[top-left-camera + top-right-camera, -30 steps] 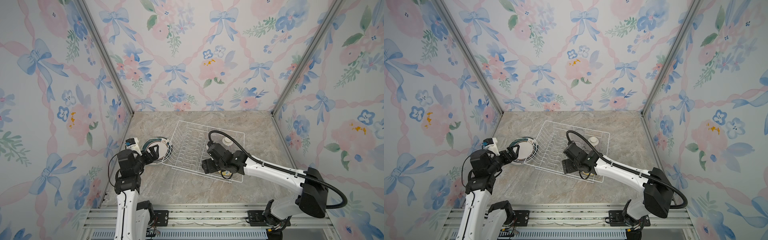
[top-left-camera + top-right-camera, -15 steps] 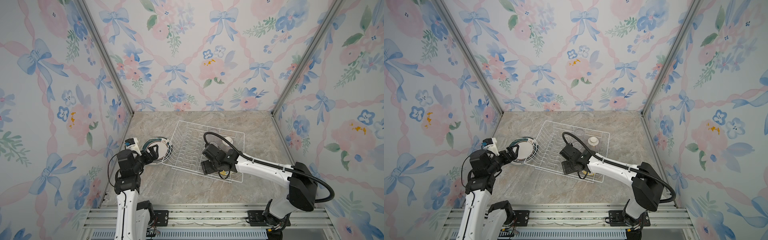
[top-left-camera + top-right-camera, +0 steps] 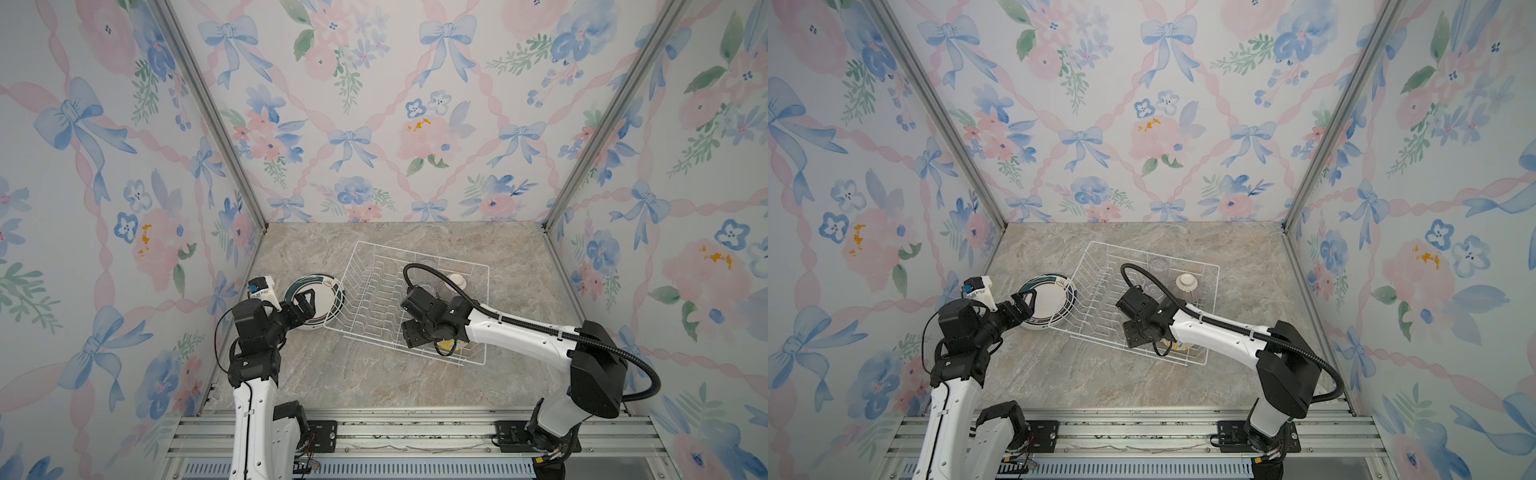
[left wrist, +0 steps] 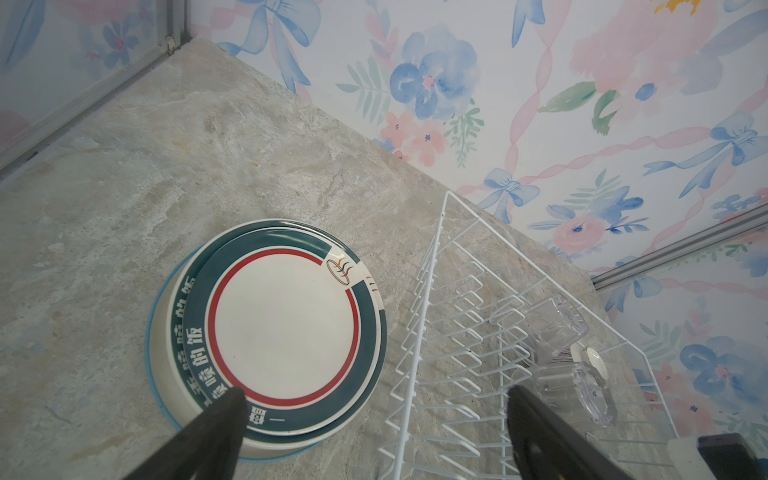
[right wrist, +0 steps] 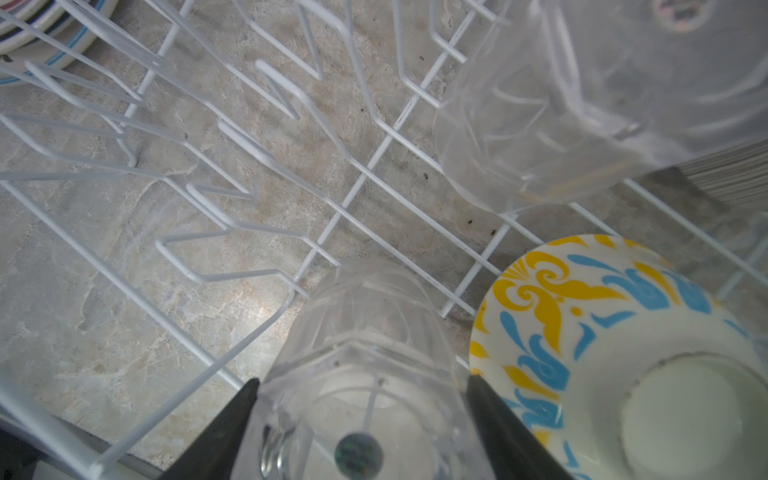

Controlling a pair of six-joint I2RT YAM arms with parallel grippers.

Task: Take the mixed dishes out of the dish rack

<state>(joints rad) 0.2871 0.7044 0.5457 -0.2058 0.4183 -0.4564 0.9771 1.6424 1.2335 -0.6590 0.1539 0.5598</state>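
The white wire dish rack [image 3: 424,254] [image 3: 1163,253] stands mid-table. Inside it my right gripper [image 5: 363,382] [image 3: 415,328] is shut on a clear glass cup [image 5: 365,332] that stands upside down, one finger against each side. Next to that cup sits the yellow-blue floral bowl [image 5: 582,332] [image 3: 1177,345]. A second glass cup [image 5: 561,104] [image 3: 1158,266] and the upturned purple-striped bowl [image 3: 1187,286] [image 3: 457,281] sit further back. A stack of green-rimmed plates [image 3: 322,293] [image 4: 286,328] lies on the table left of the rack. My left gripper [image 4: 376,395] [image 3: 305,305] hangs open above the stack's near edge.
Flowered walls close in the back and both sides. The rack's left rim [image 4: 432,266] runs close beside the plate stack. Bare marble table [image 3: 374,382] lies in front of the rack, and a metal rail [image 3: 415,432] runs along the front edge.
My right gripper has shifted slightly left inside the rack and its jaws have narrowed onto the glass cup. The left arm has not moved.
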